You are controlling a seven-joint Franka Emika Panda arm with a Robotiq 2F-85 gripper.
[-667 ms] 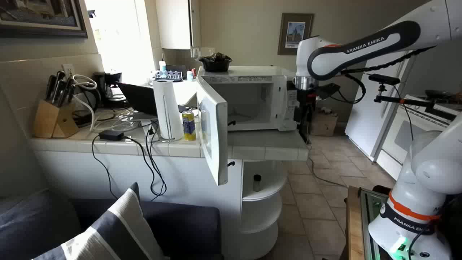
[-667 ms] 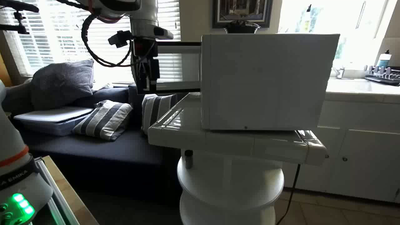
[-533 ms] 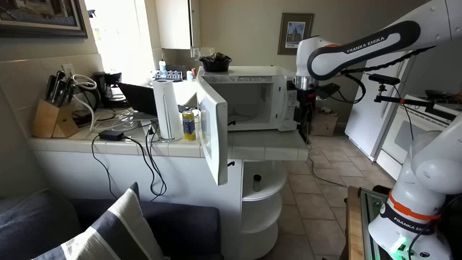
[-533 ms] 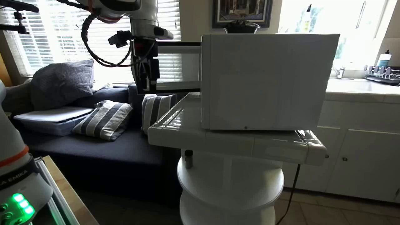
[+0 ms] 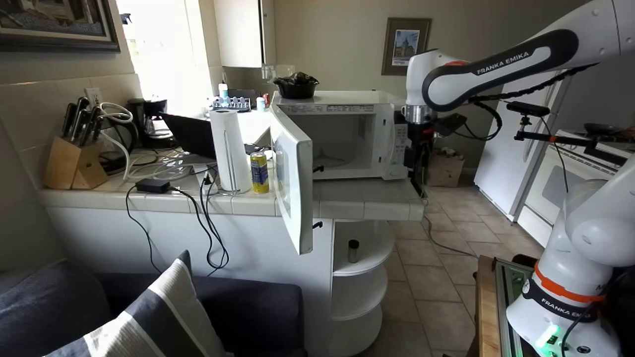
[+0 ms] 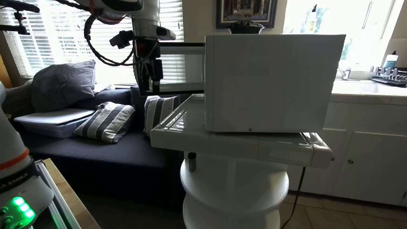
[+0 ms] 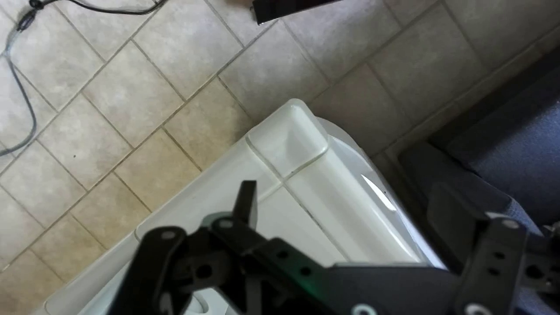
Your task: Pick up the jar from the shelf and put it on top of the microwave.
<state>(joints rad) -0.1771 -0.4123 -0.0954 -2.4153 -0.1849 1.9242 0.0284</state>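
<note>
The jar (image 5: 353, 253) is small and clear with a dark lid. It stands upright on the top level of the white curved shelf (image 5: 369, 260), under the counter overhang. The jar (image 6: 192, 163) and shelf (image 6: 235, 194) show in both exterior views; the jar does not show in the wrist view. The white microwave (image 5: 392, 148) stands on the counter with its door (image 5: 297, 193) swung open. My gripper (image 6: 149, 89) points down beside the microwave, higher than the jar and apart from it. In the wrist view my gripper (image 7: 352, 214) is open and empty, over the counter corner.
A black bowl (image 5: 296, 89) sits on top of the microwave. The tiled counter (image 7: 286, 135) overhangs the shelf. The open door reaches out past the counter edge. A yellow can (image 5: 259, 172) and a paper towel roll (image 5: 230, 153) stand left of the door. A dark couch (image 6: 95, 156) is close by.
My gripper and wrist have stayed in place in both exterior views. The jar, the shelf and the microwave have not moved.
</note>
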